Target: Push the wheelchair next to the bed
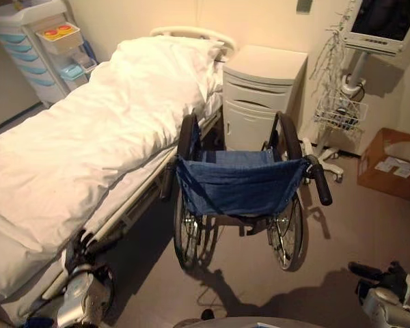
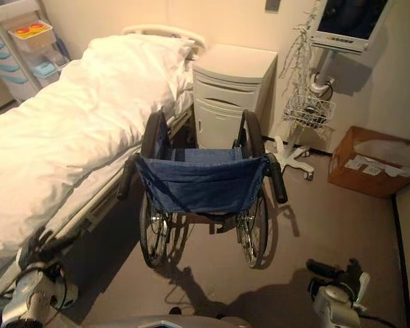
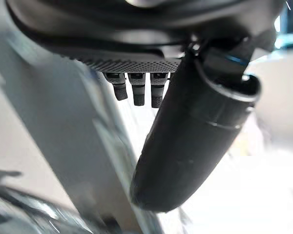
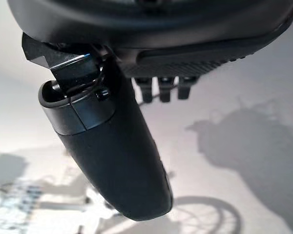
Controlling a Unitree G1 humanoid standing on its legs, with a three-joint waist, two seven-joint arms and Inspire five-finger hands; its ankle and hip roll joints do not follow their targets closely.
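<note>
The wheelchair has a blue cloth back, black wheels and two black push handles. It stands on the floor close along the bed's right side, its front facing the bedside cabinet. Its left handle is by the bed frame, and its right handle sticks out over the open floor. My left hand hangs low beside the bed's edge, behind and left of the chair, open and holding nothing. My right hand hovers low to the chair's back right, open, well short of the handle. Each wrist view shows a bare thumb.
A white bedside cabinet stands just ahead of the wheelchair. A monitor stand with a wire basket and a cardboard box are on the right by the wall. A drawer cart stands beyond the bed, at the far left.
</note>
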